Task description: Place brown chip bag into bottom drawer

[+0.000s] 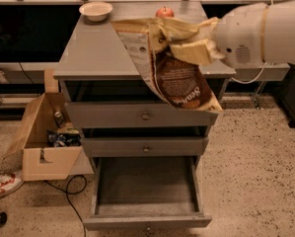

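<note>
My gripper (pixel 194 46) is shut on the brown chip bag (pixel 179 83), gripping its pale tan-yellow top end. The bag hangs tilted in the air in front of the grey cabinet, its dark brown middle with white lettering over the top drawer front. The white arm comes in from the right. The bottom drawer (pixel 146 216) is pulled open below, a shallow grey tray with nothing in it. The bag is well above it.
The cabinet top (pixel 92 53) carries a white bowl (pixel 95 10) and a red apple (pixel 165 12) at the back. The top drawer (pixel 137 115) and middle drawer (pixel 142 147) are partly open. An open cardboard box (pixel 48 137) with clutter stands on the floor at left, with a cable by it.
</note>
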`<action>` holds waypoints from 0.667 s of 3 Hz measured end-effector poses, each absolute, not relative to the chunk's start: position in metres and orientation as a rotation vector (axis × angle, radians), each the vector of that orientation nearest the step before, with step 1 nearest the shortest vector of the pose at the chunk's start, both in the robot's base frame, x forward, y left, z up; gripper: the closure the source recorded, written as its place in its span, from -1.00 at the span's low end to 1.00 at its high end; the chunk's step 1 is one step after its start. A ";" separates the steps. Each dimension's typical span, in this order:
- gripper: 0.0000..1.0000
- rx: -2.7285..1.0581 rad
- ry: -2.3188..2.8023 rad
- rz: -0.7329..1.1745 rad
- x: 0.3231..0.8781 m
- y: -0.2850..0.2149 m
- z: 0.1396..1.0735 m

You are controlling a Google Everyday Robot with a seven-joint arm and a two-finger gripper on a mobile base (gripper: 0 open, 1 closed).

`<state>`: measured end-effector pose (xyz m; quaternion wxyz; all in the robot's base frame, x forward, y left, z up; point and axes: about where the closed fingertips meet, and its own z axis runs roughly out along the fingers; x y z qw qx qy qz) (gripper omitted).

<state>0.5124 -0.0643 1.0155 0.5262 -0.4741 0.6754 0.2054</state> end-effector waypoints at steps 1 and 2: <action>1.00 -1.204 1.746 0.427 0.487 -0.078 0.971; 1.00 -1.204 1.747 0.427 0.487 -0.078 0.971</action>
